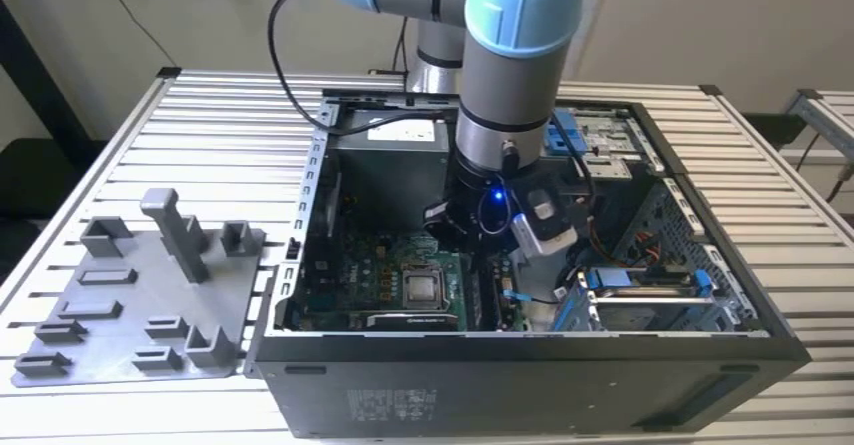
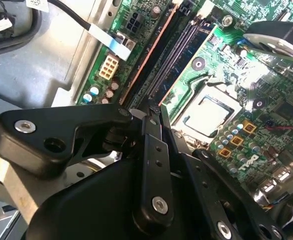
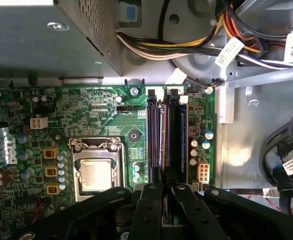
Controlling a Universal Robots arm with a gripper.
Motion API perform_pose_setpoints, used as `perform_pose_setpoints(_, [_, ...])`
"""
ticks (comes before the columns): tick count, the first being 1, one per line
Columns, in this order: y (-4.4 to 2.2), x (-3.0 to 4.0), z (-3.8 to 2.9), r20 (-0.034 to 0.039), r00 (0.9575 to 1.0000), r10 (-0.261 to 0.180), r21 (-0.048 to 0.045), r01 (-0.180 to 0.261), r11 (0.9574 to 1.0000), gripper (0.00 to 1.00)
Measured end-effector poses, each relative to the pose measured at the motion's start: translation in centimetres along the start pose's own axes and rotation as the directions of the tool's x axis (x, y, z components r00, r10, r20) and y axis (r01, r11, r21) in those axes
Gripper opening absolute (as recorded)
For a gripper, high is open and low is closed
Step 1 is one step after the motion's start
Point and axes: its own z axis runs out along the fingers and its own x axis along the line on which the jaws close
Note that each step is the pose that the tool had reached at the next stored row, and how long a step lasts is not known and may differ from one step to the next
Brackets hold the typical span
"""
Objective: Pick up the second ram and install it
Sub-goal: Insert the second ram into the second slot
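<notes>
The second ram (image 3: 162,140) is a thin dark stick seen edge-on, lying along and just over the long black slots (image 3: 174,140) of the green motherboard (image 3: 101,110). My gripper (image 3: 165,187) is shut on its near end, with the black fingers (image 3: 149,210) pressed close on both sides. In the second wrist view the ram's coppery edge (image 2: 150,55) runs away from the gripper (image 2: 149,112) beside the slots (image 2: 179,55). In the exterior view the gripper (image 1: 467,235) is down inside the open computer case (image 1: 534,345), over the motherboard (image 1: 387,285). Whether the stick sits in a slot cannot be told.
The CPU socket (image 3: 94,172) lies close beside the slots. Bundled cables (image 3: 186,47) and the power supply box (image 1: 394,155) crowd the case's far end, and a drive cage (image 1: 654,295) is at the exterior view's right. A grey fixture plate (image 1: 134,305) with upright posts sits on the slatted table outside the case.
</notes>
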Motion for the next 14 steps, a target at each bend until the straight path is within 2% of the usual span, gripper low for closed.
perform_pose_setpoints(14, [0.00, 0.01, 0.08, 0.0002, 0.9994, -0.034, -0.0016, 0.034, 0.9994, 0.14])
